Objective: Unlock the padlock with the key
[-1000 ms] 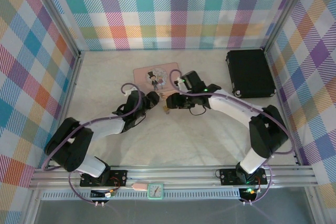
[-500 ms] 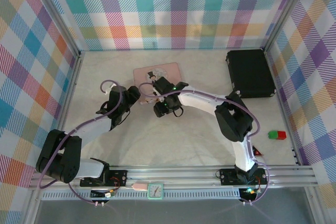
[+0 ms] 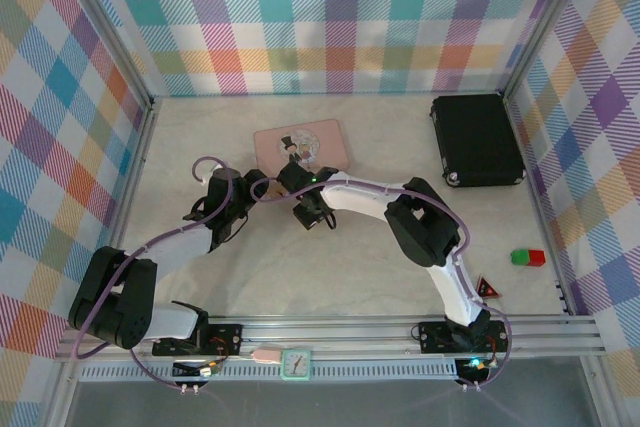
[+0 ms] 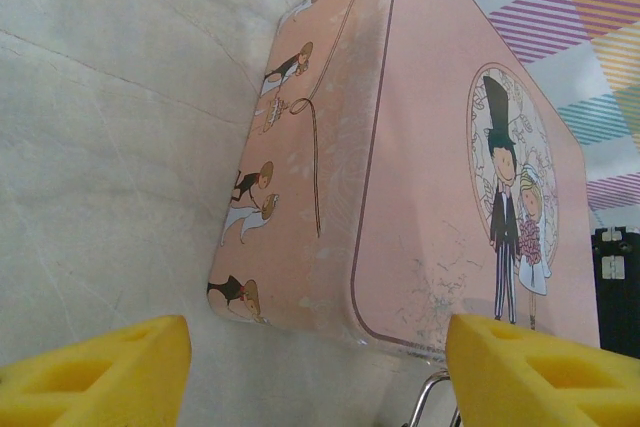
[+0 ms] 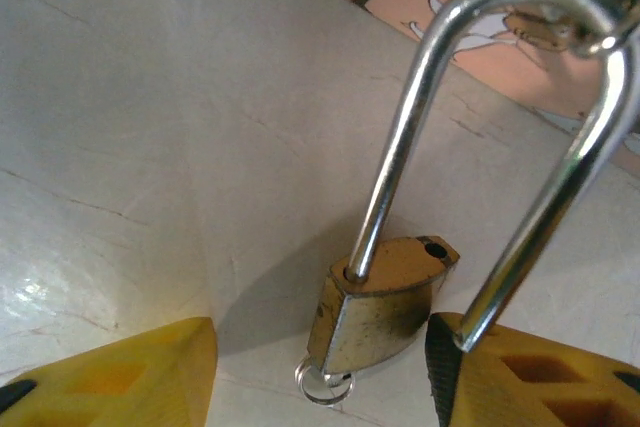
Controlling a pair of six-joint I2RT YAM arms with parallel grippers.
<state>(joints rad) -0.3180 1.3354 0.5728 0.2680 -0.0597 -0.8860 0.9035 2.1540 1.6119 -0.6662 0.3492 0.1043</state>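
Just near of the pink tin [image 4: 440,197], the padlock [image 5: 385,312] sits brass body down on the white table [image 5: 120,147]. Its shackle [image 5: 400,147] is open, the free leg ending at a yellow finger of the right gripper [image 5: 320,342]. Those jaws gape wide around it, clamping nothing. Facing the tin, the left gripper [image 4: 318,347] is spread wide too, empty.
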